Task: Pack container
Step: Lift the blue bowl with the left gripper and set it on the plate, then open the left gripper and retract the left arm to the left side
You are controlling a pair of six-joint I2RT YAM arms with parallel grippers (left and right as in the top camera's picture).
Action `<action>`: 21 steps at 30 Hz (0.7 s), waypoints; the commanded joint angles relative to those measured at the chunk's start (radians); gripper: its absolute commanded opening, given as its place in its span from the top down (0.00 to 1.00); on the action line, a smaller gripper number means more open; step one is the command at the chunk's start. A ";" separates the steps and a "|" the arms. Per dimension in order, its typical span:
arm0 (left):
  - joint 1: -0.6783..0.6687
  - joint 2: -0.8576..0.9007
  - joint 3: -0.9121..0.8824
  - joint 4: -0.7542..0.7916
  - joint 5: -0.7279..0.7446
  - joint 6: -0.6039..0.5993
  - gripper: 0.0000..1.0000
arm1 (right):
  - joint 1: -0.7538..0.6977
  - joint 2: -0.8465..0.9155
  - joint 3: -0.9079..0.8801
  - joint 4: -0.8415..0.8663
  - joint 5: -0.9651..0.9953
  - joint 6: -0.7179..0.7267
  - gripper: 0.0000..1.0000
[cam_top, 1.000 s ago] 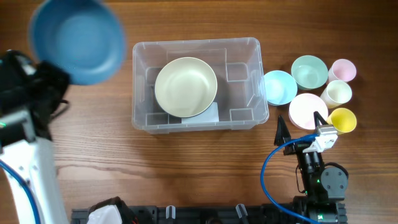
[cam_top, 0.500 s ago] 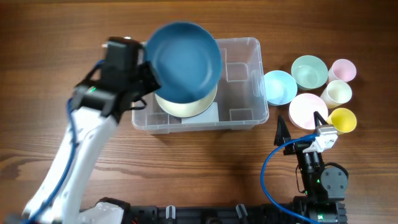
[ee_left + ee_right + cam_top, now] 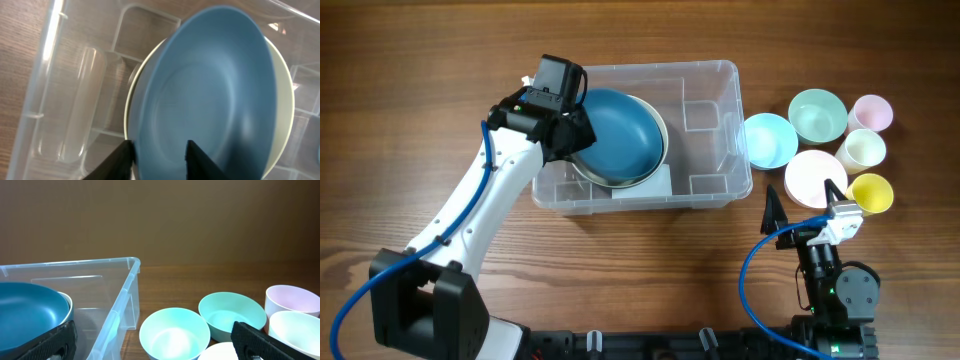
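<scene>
Container point(image 3: 710, 185): on counter point(image 3: 620, 260), long axis left-right, nearer left arm.
Left jaws: over container's left half, opening to release rim of blue bowl point(image 3: 620, 135); bowl tilted, nesting into cream bowl point(image 3: 284, 105) inside container.
Right jaws: spread, empty, right of container near small bowls point(image 3: 817, 115).

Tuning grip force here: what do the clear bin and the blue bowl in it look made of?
The container looks like clear, glossy rigid plastic: wood grain shows through its walls and moulded ridges. The blue bowl looks like smooth satin plastic or melamine, evenly coloured with soft highlights; ceramic cannot be ruled out.
</scene>
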 commanded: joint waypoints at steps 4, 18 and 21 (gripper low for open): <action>-0.002 -0.034 0.034 0.004 -0.005 0.007 0.60 | 0.002 -0.002 -0.001 0.005 -0.001 -0.006 0.00; 0.103 -0.322 0.092 -0.114 -0.244 0.024 0.56 | 0.002 -0.002 -0.001 0.005 -0.001 -0.006 0.00; 0.217 -0.373 0.092 -0.166 -0.241 -0.005 0.53 | 0.002 -0.002 -0.001 0.005 -0.001 -0.006 0.00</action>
